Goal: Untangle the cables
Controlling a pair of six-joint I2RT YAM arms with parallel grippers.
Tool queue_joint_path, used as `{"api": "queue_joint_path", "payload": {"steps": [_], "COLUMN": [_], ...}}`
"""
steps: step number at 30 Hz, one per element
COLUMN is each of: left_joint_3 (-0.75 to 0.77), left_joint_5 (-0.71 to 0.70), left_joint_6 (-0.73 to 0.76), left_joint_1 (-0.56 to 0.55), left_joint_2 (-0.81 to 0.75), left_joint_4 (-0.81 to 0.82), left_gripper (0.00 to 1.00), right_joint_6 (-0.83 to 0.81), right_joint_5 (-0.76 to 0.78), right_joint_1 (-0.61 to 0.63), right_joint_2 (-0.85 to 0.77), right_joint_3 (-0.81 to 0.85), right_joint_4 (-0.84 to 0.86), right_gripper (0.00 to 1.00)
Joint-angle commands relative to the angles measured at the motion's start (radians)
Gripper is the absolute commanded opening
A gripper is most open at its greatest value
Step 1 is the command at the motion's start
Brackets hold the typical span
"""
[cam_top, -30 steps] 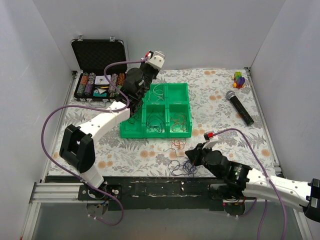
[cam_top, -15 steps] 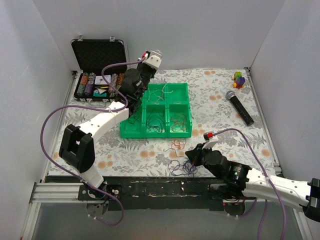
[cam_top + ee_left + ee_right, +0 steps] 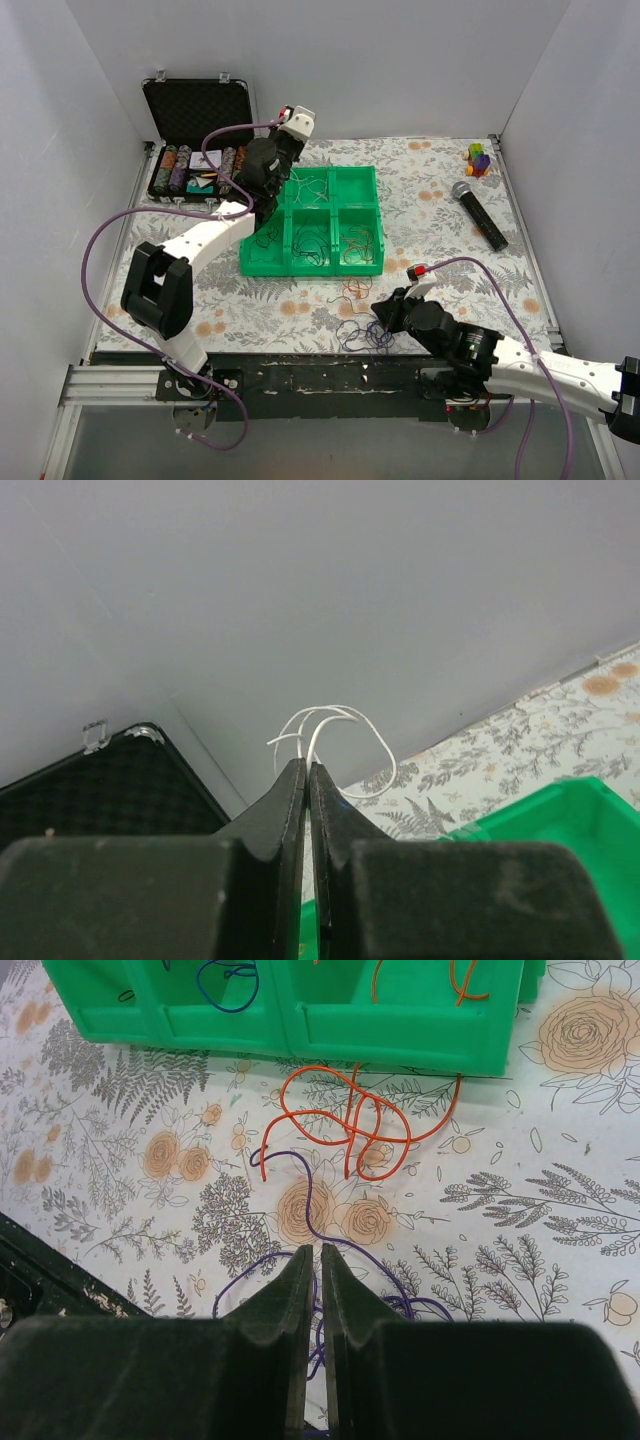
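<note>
A purple cable point(image 3: 365, 335) lies in loose loops near the front edge, with an orange cable point(image 3: 357, 291) just behind it. My right gripper point(image 3: 384, 316) is low over the purple cable point(image 3: 330, 1225) and shut on nothing. The orange cable point(image 3: 345, 1120) lies free ahead of it. My left gripper point(image 3: 288, 148) is raised over the back left corner of the green bin point(image 3: 310, 264). It is shut point(image 3: 307, 767) on a thin white cable point(image 3: 345, 720) that loops out past its tips. More cables lie in the bin's compartments.
An open black case point(image 3: 195, 110) with poker chips stands at the back left and also shows in the left wrist view point(image 3: 110, 780). A microphone point(image 3: 480, 215) and a small coloured block toy point(image 3: 478, 158) lie at the right. The bin's front wall point(image 3: 400, 1020) is close ahead of the right gripper.
My left gripper has swung a little to the left with the white cable in it. The right arm has not moved.
</note>
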Motion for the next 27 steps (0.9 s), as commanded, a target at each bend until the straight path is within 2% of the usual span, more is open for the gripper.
{"api": "queue_joint_path", "payload": {"steps": [1,5,16,21,27], "left_joint_3": [-0.039,-0.101,-0.093,-0.017,0.125], "left_joint_5": [0.034,0.09,0.137,0.246,0.283], "left_joint_6": [-0.014,-0.014,-0.031,-0.022,-0.016], "left_joint_1": [-0.003,-0.003,-0.003,-0.003,-0.003], "left_joint_2": [-0.02,-0.017,0.016,0.101,0.224], "left_joint_4": [-0.07,-0.115,-0.185,-0.325,-0.498], "left_gripper": [0.0,0.0,0.0,0.01,0.03], "right_joint_6": [0.003,0.004,0.006,0.007,0.003], "right_joint_5": [0.026,0.029,0.037,0.038,0.044], "right_joint_1": [0.003,0.003,0.003,0.005,0.003], "right_joint_2": [-0.008,-0.013,-0.019,-0.013,-0.013], "right_joint_3": [0.023,0.022,0.03,0.036,0.049], "right_joint_4": [0.013,0.004,0.004,0.004,-0.027], "right_gripper": [0.16,0.16,0.16,0.16,0.16]}}
